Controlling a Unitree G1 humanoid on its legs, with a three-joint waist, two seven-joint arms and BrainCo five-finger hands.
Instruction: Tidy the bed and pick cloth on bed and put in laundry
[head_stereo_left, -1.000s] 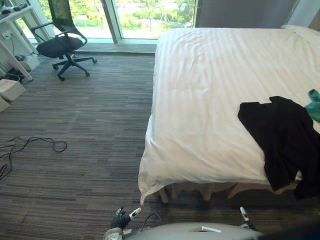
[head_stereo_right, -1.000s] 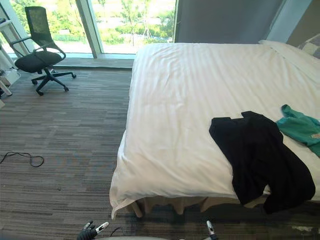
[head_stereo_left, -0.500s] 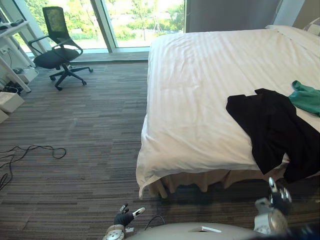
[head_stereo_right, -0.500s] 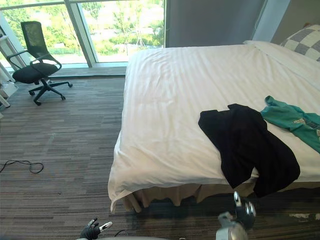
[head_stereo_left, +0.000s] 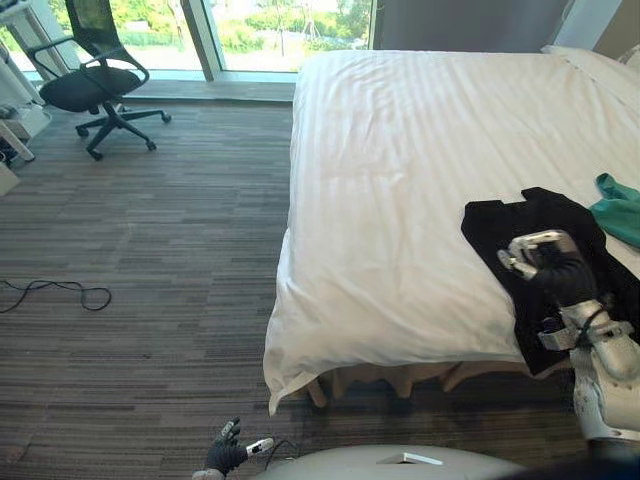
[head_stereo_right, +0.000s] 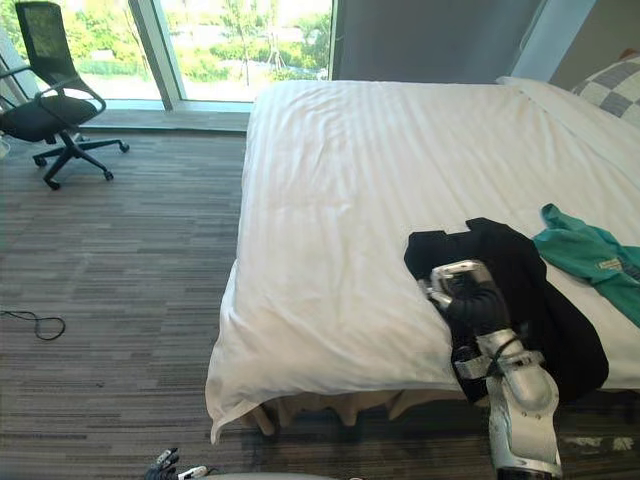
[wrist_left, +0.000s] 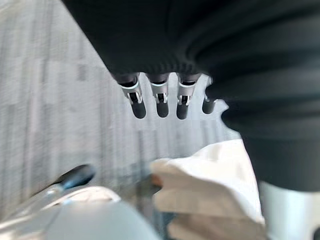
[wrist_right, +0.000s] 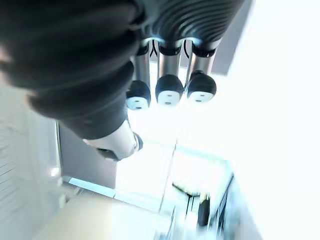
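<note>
Black cloth (head_stereo_right: 545, 285), teal cloth (head_stereo_right: 585, 250); two

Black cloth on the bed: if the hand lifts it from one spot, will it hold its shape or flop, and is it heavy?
Probably floppy: the black cloth lies rumpled and drapes over the edge of the bed, so it should sag from a single pinch. It is likely light, since it looks like thin fabric. If pushed, it would probably bunch up rather than slide.
</note>
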